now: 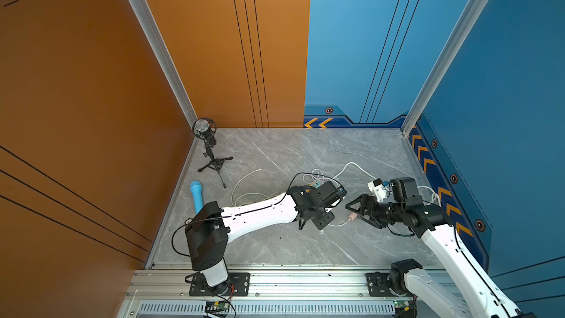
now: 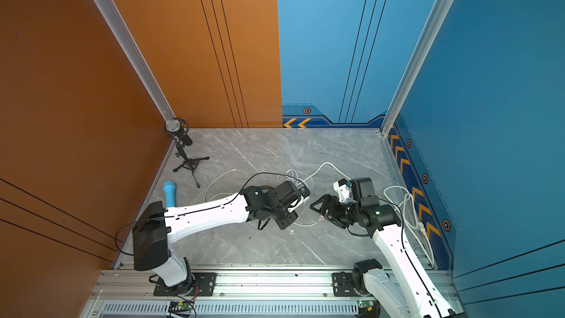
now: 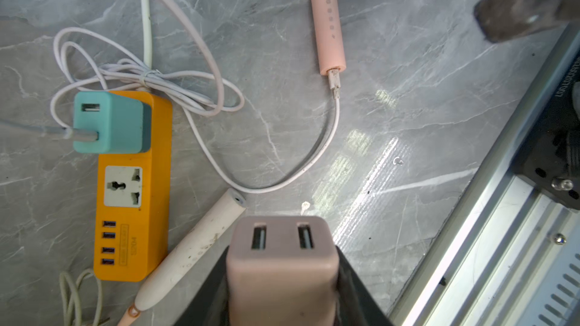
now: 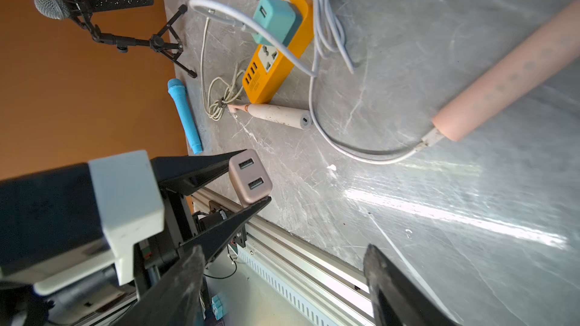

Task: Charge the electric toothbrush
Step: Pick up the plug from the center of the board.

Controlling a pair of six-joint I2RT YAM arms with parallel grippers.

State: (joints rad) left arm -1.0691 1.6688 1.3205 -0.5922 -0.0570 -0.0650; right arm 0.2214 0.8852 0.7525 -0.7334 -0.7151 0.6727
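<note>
The pink electric toothbrush (image 3: 328,20) (image 4: 508,76) lies flat on the grey marble table. A white cable (image 3: 314,158) (image 4: 361,152) is plugged into its bottom end. My left gripper (image 3: 282,255) (image 4: 255,177) is shut on a pinkish-grey two-port USB adapter (image 3: 282,261) (image 4: 251,178), held above the table near the front rail. My right gripper (image 4: 282,252) (image 1: 356,214) stands open with nothing between its fingers, just beside the toothbrush's end (image 1: 352,217). An orange power strip (image 3: 135,189) (image 4: 276,64) carries a teal adapter (image 3: 110,122) with a cable in it.
A white toothbrush (image 3: 191,249) (image 4: 279,114) lies against the power strip. Bundled white cables (image 3: 141,73) lie around it. A tripod microphone (image 1: 204,131) and a blue microphone (image 1: 196,195) sit at the left wall. An aluminium rail (image 1: 305,279) borders the front.
</note>
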